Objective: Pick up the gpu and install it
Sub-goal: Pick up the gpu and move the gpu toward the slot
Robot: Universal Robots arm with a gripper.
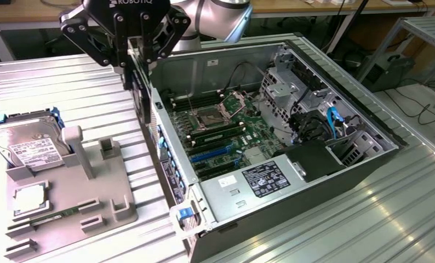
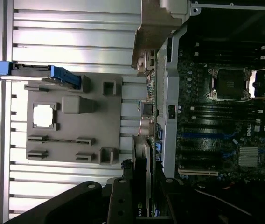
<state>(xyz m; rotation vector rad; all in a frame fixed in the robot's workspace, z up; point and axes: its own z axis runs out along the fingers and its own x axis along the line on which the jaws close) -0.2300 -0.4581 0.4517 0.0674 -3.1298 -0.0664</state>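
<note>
The gpu (image 1: 137,104), a thin black card with a silver bracket, hangs upright and edge-on from my gripper (image 1: 132,52), whose fingers are shut on its upper edge. The card sits in the air just outside the rear wall of the open computer case (image 1: 364,118), on the exterior view's left, above the ribbed table. In the wrist view the gpu (image 2: 144,163) runs edge-on out from between my gripper (image 2: 144,207) fingers, alongside the case's rear panel. The motherboard (image 1: 225,129) with its blue expansion slots (image 1: 206,156) lies inside the case.
A grey holder tray (image 1: 108,205) lies on the table at the exterior view's left. It carries a hard drive (image 1: 27,145) in a blue frame, a silver processor chip (image 1: 31,197) and a green memory stick (image 1: 57,215). Cables and a drive cage crowd the case's far side.
</note>
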